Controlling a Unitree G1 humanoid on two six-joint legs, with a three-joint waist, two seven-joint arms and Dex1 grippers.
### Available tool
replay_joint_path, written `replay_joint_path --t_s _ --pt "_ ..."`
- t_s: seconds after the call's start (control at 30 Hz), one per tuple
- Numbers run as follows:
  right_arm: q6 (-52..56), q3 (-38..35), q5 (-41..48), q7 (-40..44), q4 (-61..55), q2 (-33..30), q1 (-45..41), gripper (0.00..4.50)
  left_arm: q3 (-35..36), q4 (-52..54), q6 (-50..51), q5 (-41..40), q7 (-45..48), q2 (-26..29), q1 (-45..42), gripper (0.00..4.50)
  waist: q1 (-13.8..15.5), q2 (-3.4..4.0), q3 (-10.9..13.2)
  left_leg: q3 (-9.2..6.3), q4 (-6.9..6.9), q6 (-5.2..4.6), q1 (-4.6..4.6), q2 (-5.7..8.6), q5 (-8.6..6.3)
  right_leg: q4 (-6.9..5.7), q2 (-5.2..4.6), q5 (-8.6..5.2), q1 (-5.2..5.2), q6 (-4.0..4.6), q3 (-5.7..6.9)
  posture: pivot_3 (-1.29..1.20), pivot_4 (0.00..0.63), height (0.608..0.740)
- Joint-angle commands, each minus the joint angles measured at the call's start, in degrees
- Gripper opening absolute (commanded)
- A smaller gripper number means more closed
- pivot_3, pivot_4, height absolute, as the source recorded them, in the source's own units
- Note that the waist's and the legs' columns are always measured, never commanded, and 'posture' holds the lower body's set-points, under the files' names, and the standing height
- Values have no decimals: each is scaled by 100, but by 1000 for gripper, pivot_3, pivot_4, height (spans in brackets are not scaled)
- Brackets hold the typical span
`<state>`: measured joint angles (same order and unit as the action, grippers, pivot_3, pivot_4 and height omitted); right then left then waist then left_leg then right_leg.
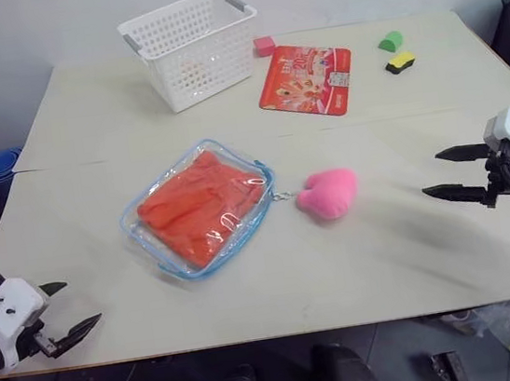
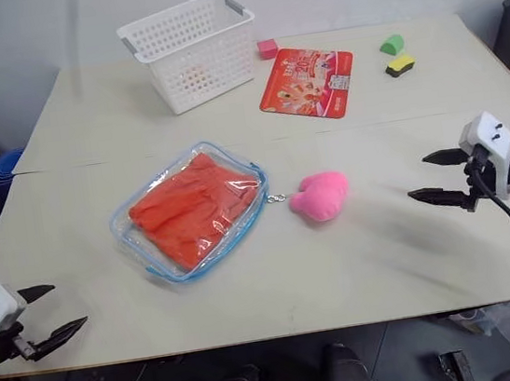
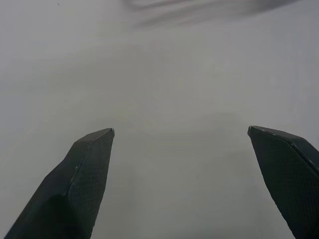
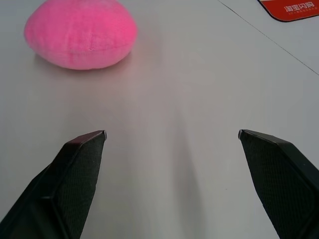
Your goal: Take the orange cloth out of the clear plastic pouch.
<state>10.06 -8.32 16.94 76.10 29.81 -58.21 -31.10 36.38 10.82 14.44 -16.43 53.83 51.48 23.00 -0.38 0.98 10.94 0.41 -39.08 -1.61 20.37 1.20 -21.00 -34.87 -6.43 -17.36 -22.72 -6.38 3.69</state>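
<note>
- Orange cloth (image 1: 203,207) lies folded inside the clear plastic pouch (image 1: 156,257), flat near the desk (image 1: 340,264) middle, zipper closed.
- Left end effector (image 1: 71,309) hovers at the desk's near left corner, fingers spread apart, empty.
- Right end effector (image 1: 445,173) hovers at the right edge, fingers apart, empty, pointing toward the pink plush heart (image 1: 329,192) chained to the pouch.
- Farther back stand a white basket (image 1: 191,48) and a red packet (image 1: 306,79).

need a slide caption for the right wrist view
Open right pincer hovering over the pale table, facing the fuzzy pink plush heart.
</note>
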Motion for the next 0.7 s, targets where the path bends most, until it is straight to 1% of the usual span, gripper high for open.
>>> replay_joint_path --t_s 0.03,0.2,0.7 --pt "-11 -167 79 -48 -72 -3 -54 4459 238 25 -75 -85 90 37 -14 4500 0 0 0 0 0 0 0 0 0 0 0 0 0 0 0 0 150 740" --pt "-34 -192 93 -127 -88 19 -48 4459 182 20 63 -30 -95 26 -201 4500 3 0 0 0 0 0 0 0 0 -1 0 0 0 0 0 0 150 740" --pt "70 -224 172 -399 -284 196 40 4459 167 266 483 -119 -126 47 -362 4500 -2 0 0 0 -2 -1 0 1 0 -16 0 0 -1 0 2 0 150 740"
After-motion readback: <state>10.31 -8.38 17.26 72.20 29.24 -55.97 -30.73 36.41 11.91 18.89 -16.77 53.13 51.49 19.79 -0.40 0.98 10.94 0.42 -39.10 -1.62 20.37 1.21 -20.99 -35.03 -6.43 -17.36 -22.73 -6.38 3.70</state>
